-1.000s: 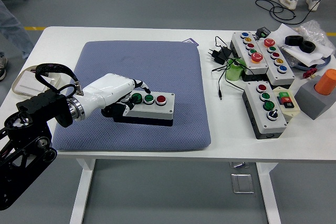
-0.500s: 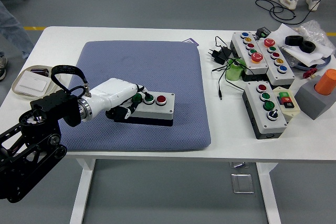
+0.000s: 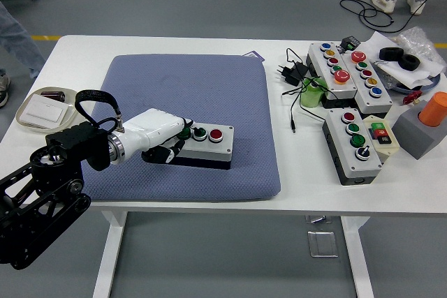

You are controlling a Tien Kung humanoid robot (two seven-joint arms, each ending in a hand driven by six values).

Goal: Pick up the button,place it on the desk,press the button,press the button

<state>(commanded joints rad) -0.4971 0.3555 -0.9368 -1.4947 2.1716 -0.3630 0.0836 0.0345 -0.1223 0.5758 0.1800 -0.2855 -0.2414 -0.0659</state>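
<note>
**Pressing the middle button**

The left robot hand (image 3: 162, 137) rests on the button box (image 3: 202, 146), fingers curled, one fingertip at its middle green button (image 3: 184, 132) (contact unclear). The box sits on the blue mat (image 3: 188, 123) on the worktop (image 3: 307, 172). Best pressed straight down, so the box doesn't skid.

The pad (image 3: 188, 120) lies on the table (image 3: 279, 186). On the pad's near part sits the button box (image 3: 202, 144), with the left hand (image 3: 157, 141) at the box's left end. Left of the pad lies a tray (image 3: 38, 111). Right of the pad sit more button boxes (image 3: 349, 102), a cable (image 3: 293, 92) between.
</note>
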